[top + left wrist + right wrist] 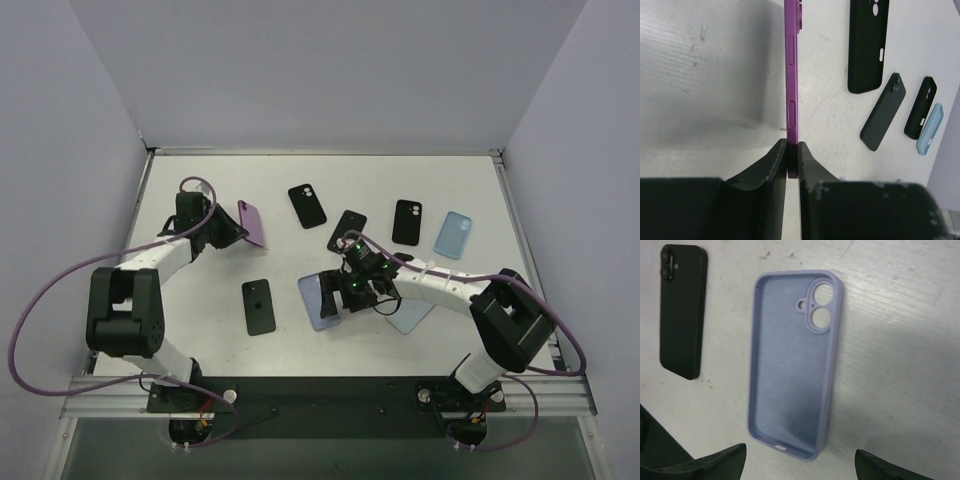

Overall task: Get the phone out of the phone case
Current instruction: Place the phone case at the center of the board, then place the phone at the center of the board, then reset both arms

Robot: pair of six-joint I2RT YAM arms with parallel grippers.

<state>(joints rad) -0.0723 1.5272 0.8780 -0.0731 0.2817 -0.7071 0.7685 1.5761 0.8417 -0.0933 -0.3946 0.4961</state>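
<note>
Left wrist view — the left gripper (pixel 792 150) pinches the slim purple phone (pixel 792 75) by one end, edge-on above the white table (pixel 715 75), likely to carry it clear. Right gripper (pixel 800 459) hangs spread wide over the empty lavender silicone case (pixel 790 365) — lying hollow-side up.

1. A robot lab cell was indicated: a white table (pixel 200 340) was boxed in by plain pale walls (pixel 330 70) beyond the left pincer (pixel 234 232).
2. The arms were seen bolted to an aluminium rail (pixel 550 390), behind the right pincer (pixel 335 295).
3. Purple cables (pixel 197 181) were run openly; black cases (pixel 307 205) were laid out beyond that pincer.
</note>
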